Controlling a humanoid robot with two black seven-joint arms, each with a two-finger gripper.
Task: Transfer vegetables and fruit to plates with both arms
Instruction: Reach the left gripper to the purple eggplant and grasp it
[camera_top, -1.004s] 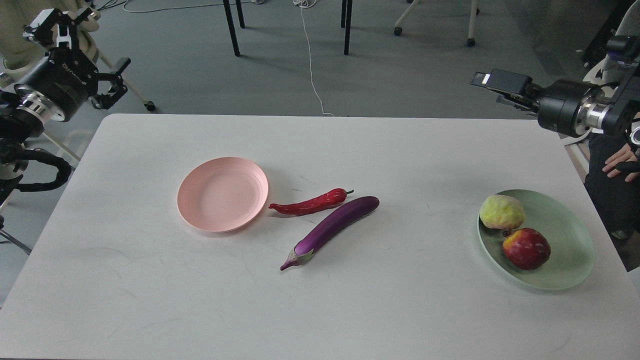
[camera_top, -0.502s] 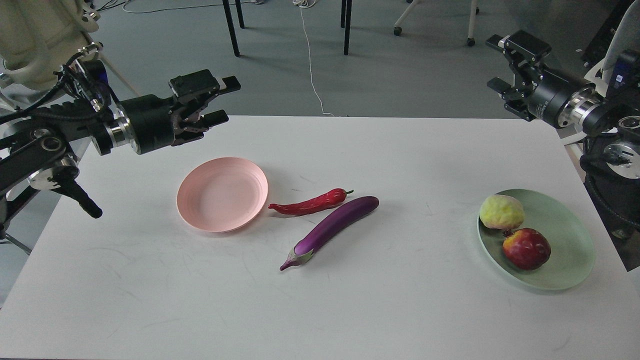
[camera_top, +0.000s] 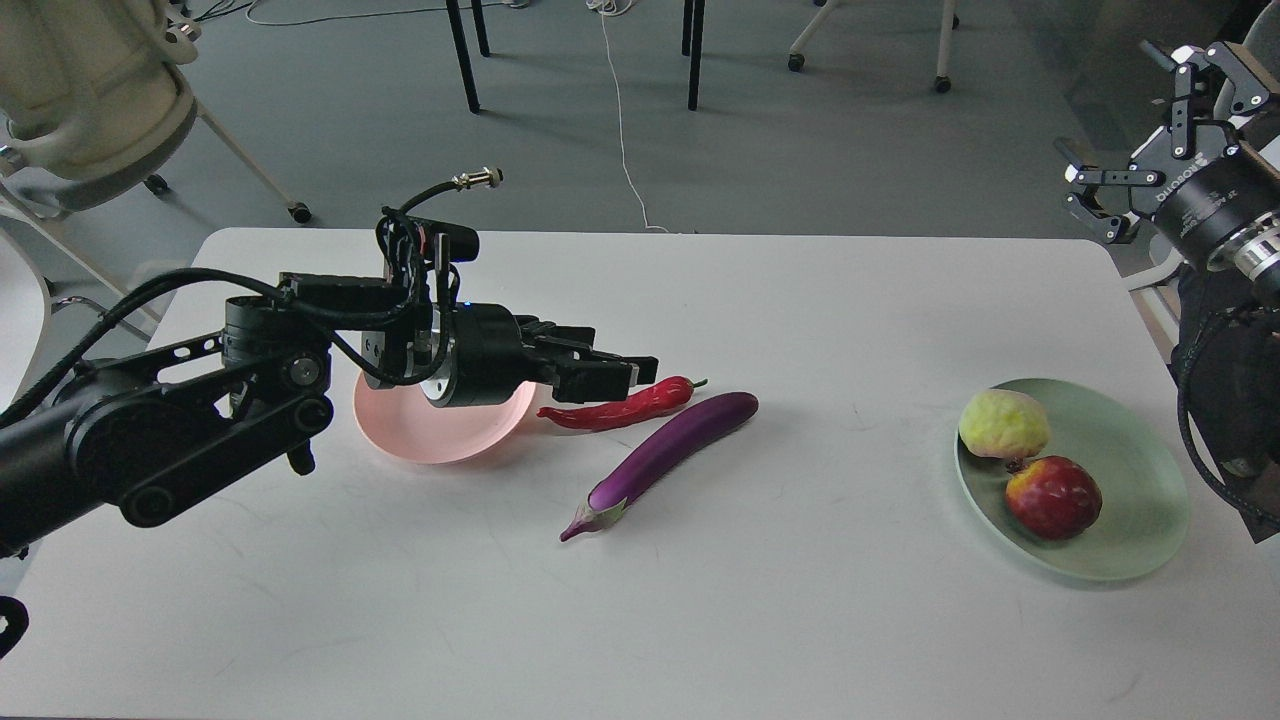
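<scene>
The red chili pepper (camera_top: 620, 408) and the purple eggplant (camera_top: 665, 450) lie side by side on the white table (camera_top: 640, 620), just right of the pale pink plate (camera_top: 420, 437). My left gripper (camera_top: 640, 372) reaches over the pink plate, hiding much of it. Its fingers point right, open and empty, just above the chili's left half. The pale green plate (camera_top: 1135, 545) at the right holds the yellow-green peach (camera_top: 1003, 423) and the dark-red pomegranate (camera_top: 1052, 497). My right gripper (camera_top: 1120, 120) is open and empty, raised beyond the table's far right corner.
Chair and table legs (camera_top: 462, 55) and a white cable (camera_top: 622, 120) stand on the grey floor behind the table. A beige chair (camera_top: 90, 90) is at the far left.
My left arm swung down and right from the table's far left corner to over the pink plate, fingers at the chili. My right gripper rose and pulled back to the right.
</scene>
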